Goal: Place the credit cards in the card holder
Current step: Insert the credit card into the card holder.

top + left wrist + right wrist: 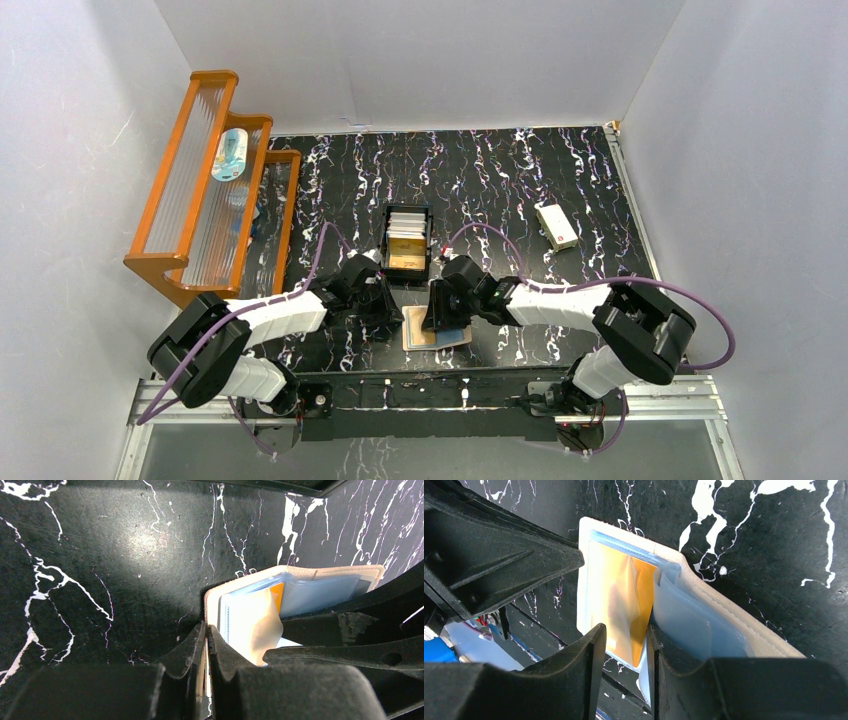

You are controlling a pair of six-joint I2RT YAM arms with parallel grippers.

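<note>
Card holder (pixel 422 336) open on worktop (pixel 520 180), near front edge. Left tool (pixel 206 645) pinched shut on its cover edge. Right tool (pixel 626 665) jaws apart, astride orange card (pixel 644 595) at sleeve. Card looks thin, stiff, slick: likely best pinched by free edge.

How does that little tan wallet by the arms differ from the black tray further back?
The card holder is pale tan and lies open, showing clear sleeves; the black tray is a dark box with compartments. The card holder lies in front, its edge pinched by the left gripper; the black tray stands farther back. Both hold cards: an orange card in a sleeve, whitish cards in the tray.
</note>
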